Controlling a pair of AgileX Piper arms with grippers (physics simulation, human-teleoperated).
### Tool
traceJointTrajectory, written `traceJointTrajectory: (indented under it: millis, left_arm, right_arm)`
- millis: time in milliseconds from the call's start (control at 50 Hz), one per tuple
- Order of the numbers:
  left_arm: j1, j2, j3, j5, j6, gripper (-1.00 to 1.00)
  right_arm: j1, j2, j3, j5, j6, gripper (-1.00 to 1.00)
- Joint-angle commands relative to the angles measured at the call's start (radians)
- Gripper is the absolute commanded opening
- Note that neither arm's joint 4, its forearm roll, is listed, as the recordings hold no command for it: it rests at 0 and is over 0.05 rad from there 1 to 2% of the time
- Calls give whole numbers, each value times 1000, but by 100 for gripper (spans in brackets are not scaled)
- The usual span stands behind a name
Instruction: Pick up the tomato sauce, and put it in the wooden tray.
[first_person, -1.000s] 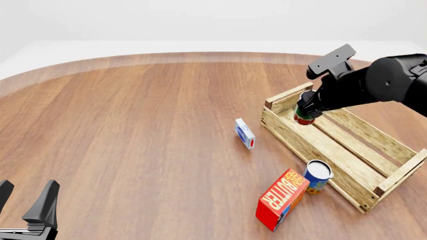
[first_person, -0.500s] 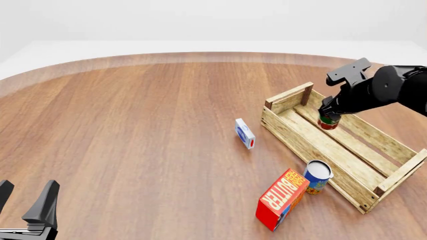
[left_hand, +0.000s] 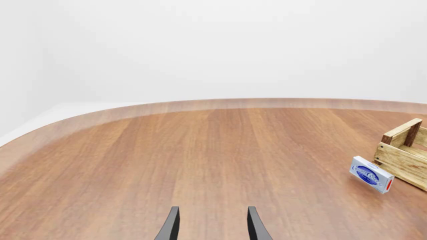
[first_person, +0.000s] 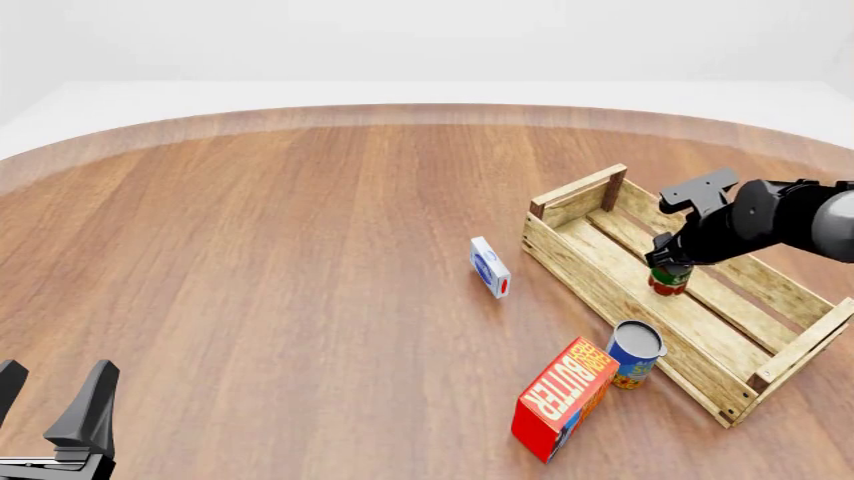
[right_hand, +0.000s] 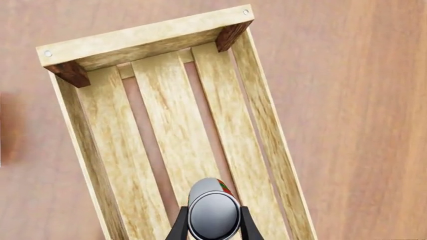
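- Right pincer (first_person: 667, 266) clamped on sauce (first_person: 667, 279); it has dropped from above the tray (first_person: 587, 258) rim to low over the slats.
- Release likely next.
- Left pincer (left_hand: 210, 225) apart, idle over desk (first_person: 267, 250).

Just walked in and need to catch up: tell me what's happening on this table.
The right tool is shut on the tomato sauce, holding it low inside the wooden tray, over the slats. Whether the can rests on them is unclear. The left tool sits open near the table's near edge, holding nothing.
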Motion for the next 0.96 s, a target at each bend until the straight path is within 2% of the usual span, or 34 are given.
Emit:
traceJointTrajectory:
  millis: [20,40,80,100,140,180,220,260,300,340,360,380,400,420,440,460,500,540,600,660,700,720,860,960]
  left_arm:
    - [0,0,0,0,0,100]
    - [0,0,0,0,0,100]
    - [0,0,0,0,0,100]
    - [0,0,0,0,0,100]
    - [0,0,0,0,0,100]
    - [0,0,0,0,0,100]
    - [0,0,0,0,0,100]
    - [0,0,0,0,0,100]
    - [0,0,0,0,0,100]
    - [0,0,0,0,0,100]
    - [0,0,0,0,0,100]
    - [0,0,0,0,0,100]
    - [0,0,0,0,0,100]
    - [0,0,0,0,0,100]
    - [0,0,0,0,0,100]
    - [0,0,0,0,0,100]
    - [0,0,0,0,0,100]
    - [0,0,0,0,0,100]
    - [0,0,0,0,0,100]
    - [0,0,0,0,0,100]
    - [0,0,0,0,0,100]
    - [0,0,0,0,0,100]
    - [0,0,0,0,0,100]
    - [0,0,0,0,0,100]
  right_arm:
    - [-18,27,-10,-26,22,-100]
    - [-8,25,-28,-14,49,-100]
    - [9,16,-30,-11,43,-100]
    - [-11,4,-19,-22,7,100]
    - [-14,0,-46,2,28,100]
    - [-17,-19,-41,-8,7,100]
    - [-14,-51,-65,15,16,100]
    - [47,-102,-100,63,16,100]
    - [35,-155,-199,148,26,100]
    - [42,-206,-312,249,0,100]
    - [42,-206,-313,251,0,100]
    - [59,-242,-421,332,-17,100]
    - [59,-241,-424,334,-17,100]
    - [66,-259,-452,357,-41,100]
    - [85,-264,-577,443,-19,100]
    - [98,-266,-653,488,-13,100]
    - [114,-261,-873,617,-29,100]
    - [144,-237,-1011,703,-4,100]
    - [162,-270,-964,680,-22,100]
    - [195,-323,-818,609,-24,100]
    - [208,-334,-782,593,-15,100]
    - [227,-349,-729,565,-9,100]
    - [269,-376,-694,538,41,100]
    - [309,-380,-632,474,64,100]
